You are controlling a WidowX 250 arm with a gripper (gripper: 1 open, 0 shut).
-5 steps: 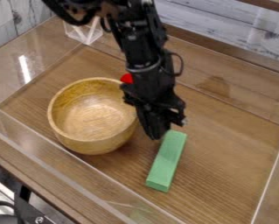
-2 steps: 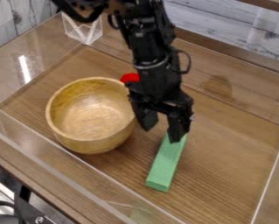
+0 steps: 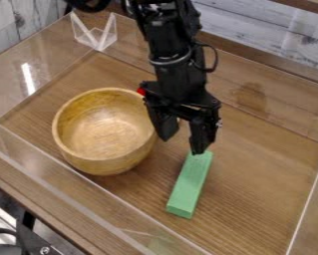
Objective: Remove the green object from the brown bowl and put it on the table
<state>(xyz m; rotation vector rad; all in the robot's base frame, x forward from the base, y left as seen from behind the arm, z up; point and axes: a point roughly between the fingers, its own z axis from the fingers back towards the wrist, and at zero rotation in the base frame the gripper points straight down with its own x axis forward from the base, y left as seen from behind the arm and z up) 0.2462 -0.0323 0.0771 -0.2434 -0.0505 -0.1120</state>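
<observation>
Green object point(image 3: 190, 186) flat on table point(image 3: 261, 149), lower right of brown bowl point(image 3: 106, 130); gripper point(image 3: 185, 134) above, jaws spread, empty.

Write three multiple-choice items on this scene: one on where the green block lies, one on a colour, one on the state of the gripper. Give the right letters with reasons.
1. Where does the green object lie?
A. Inside the brown bowl
B. Flat on the table, beside the bowl
C. Between the gripper's fingers

2. What colour is the small part that shows on the arm just above the bowl's far rim?
A. Red
B. Blue
C. Yellow

3. How does the gripper stand?
A. Shut on the block
B. Shut on the bowl's rim
C. Open, above the block's far end

Answers:
1. B: the block rests flat on the table, to the right of the brown bowl, whose inside is empty.
2. A: a small red part shows at the arm's side.
3. C: the two fingers are spread apart with nothing between them.
</observation>
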